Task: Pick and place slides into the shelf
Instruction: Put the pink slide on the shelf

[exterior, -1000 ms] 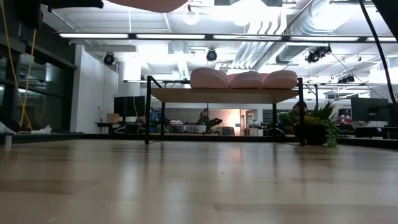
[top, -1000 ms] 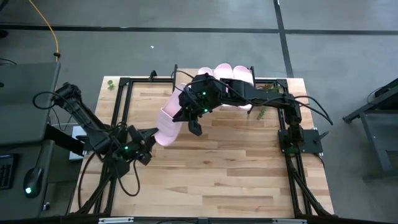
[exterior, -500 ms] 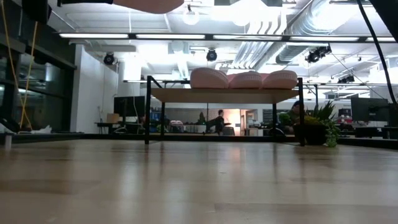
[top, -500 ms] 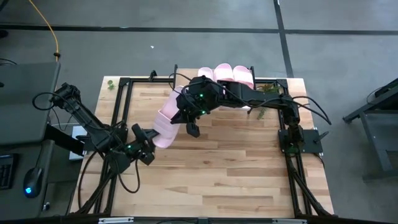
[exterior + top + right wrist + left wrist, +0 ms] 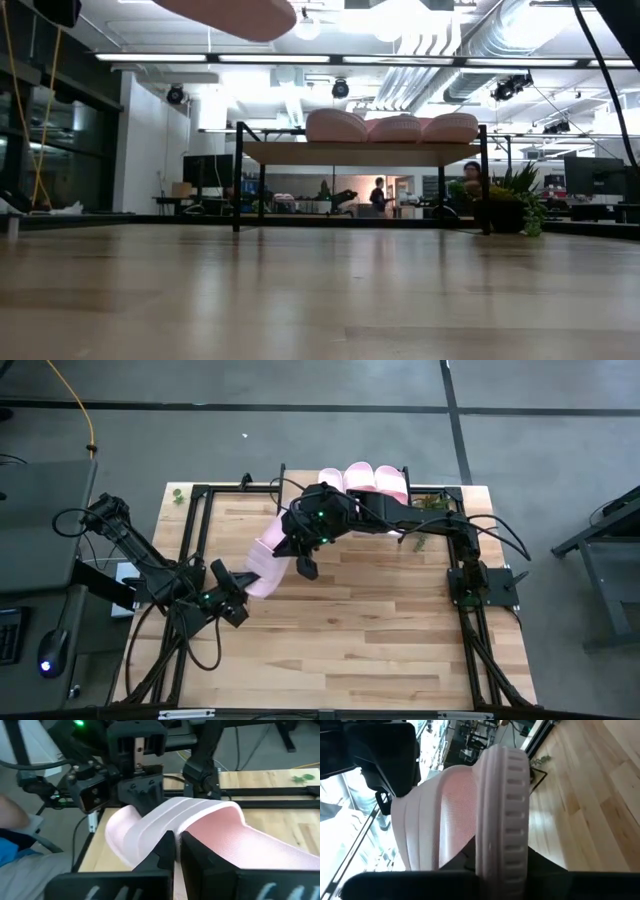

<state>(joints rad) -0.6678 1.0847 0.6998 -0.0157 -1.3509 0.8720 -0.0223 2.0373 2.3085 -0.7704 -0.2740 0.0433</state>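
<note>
My left gripper (image 5: 243, 575) and right gripper (image 5: 297, 550) both pinch one slide (image 5: 262, 556) aloft at table centre-left, at 7 o'clock from the shelf (image 5: 360, 153) bearing three slides (image 5: 393, 127).

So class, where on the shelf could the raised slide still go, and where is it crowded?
The shelf has bare plank at its left end, beside the three slides filling the rest. Both the left gripper and right gripper hold the fourth slide.
</note>
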